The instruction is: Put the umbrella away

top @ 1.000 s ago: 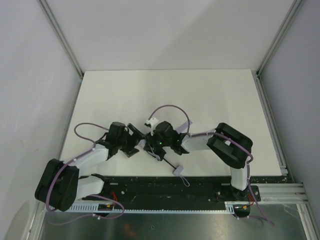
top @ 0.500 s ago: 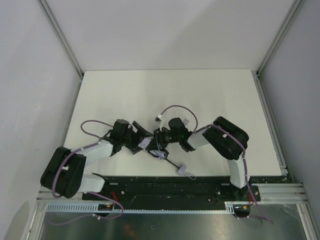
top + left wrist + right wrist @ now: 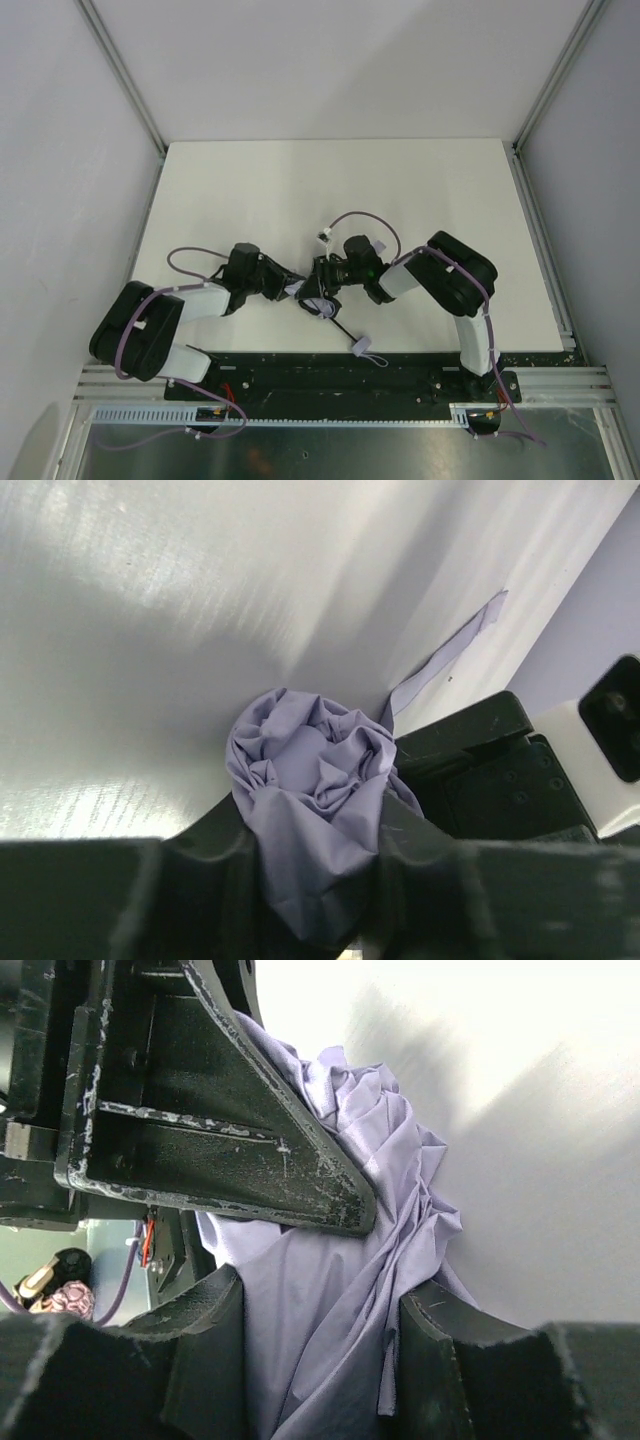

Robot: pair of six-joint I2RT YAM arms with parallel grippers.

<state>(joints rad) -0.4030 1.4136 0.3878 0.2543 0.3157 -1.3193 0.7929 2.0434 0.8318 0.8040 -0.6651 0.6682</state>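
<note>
While right gripper crowds it, umbrella seems clamped.

This looks like a robot lab, inside a small test booth. A plain white desk sits between bare grey walls. Silver metal bars run up the far corners. A black left arm and a black right arm are bolted to a black rail at the near edge. Purple cables loop off them.
</note>
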